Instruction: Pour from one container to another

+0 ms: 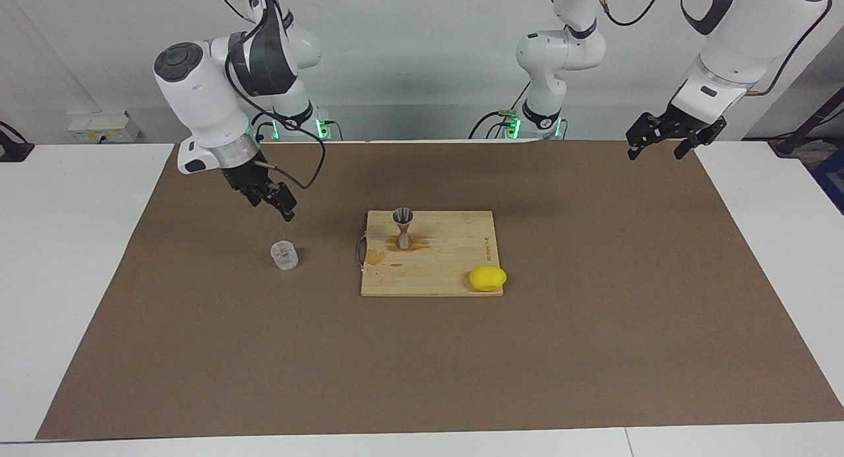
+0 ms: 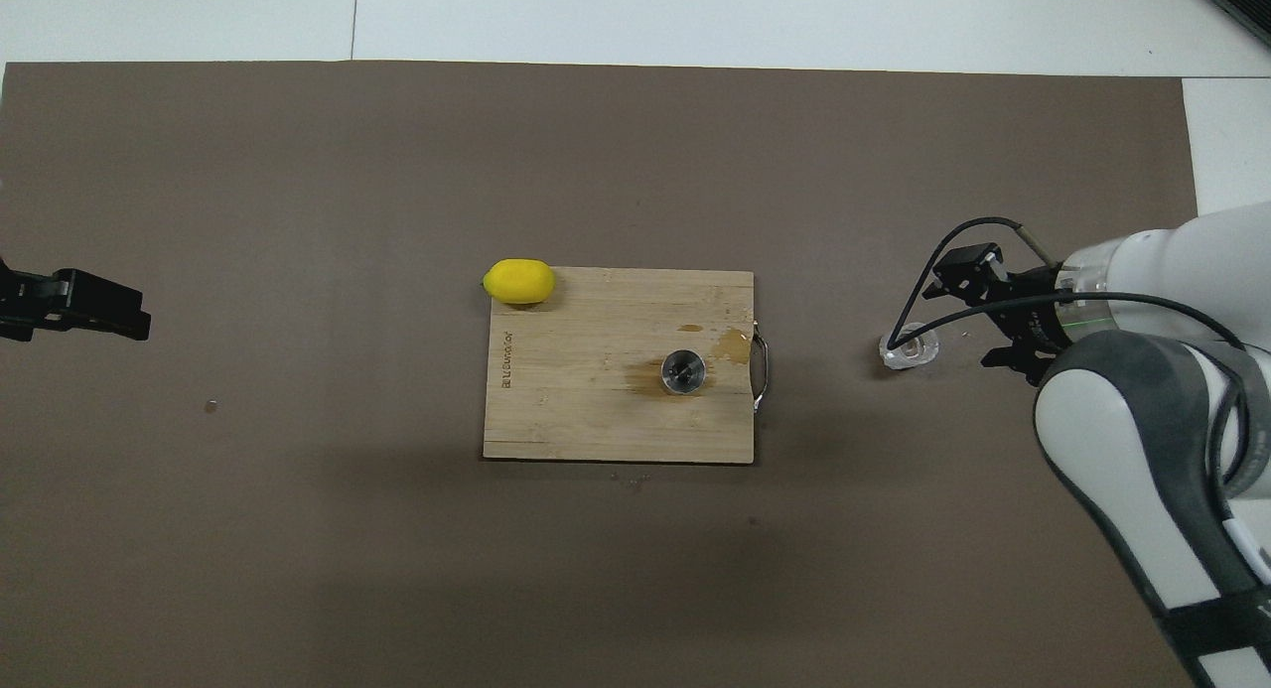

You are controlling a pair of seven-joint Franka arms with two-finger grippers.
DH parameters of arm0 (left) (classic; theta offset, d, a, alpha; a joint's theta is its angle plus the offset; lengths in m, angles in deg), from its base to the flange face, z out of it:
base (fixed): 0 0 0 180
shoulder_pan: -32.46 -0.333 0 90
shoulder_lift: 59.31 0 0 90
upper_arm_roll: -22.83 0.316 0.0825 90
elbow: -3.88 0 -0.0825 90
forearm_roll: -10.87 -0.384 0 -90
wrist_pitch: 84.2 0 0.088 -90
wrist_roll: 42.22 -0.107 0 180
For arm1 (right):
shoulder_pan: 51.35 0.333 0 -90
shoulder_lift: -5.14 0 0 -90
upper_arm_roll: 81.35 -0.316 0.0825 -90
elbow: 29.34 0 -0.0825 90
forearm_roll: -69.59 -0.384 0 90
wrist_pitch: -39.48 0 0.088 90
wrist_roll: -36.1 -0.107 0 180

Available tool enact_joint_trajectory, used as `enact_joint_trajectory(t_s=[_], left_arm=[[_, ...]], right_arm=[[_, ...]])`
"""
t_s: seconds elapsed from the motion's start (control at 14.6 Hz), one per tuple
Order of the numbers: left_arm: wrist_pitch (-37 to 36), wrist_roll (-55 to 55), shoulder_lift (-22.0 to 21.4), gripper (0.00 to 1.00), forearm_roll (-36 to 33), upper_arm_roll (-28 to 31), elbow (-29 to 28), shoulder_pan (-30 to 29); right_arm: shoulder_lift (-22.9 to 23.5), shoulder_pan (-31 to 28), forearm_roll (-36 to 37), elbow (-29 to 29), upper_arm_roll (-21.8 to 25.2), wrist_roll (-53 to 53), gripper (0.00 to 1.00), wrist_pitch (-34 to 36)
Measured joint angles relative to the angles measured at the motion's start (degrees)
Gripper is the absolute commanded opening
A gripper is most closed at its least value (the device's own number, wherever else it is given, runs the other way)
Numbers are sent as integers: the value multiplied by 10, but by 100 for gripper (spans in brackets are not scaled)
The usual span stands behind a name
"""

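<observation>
Small clear plastic cup (image 1: 284,254) upright on brown tabletop (image 1: 593,351), below empty, wide right claw (image 1: 280,203); left claw (image 1: 659,140) wide, waiting, well apart.

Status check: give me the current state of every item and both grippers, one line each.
Clear cup: upright on the mat, released.
Jigger: upright on the cutting board, stains around its base.
Lemon: resting at the board's corner.
Right gripper: open, raised above the mat near the cup.
Left gripper: open, empty, waiting at its end of the table.
</observation>
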Motion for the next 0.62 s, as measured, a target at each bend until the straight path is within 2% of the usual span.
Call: enact_joint_trajectory(t_s=[0.34,0.62], left_arm=[[0,0,0,100,0,-2,0,0],[1,0,0,100,0,-2,0,0]], right_arm=[[3,-1,61,104,2,75,99,100],[16,-7,68,157,5,91,99,156]])
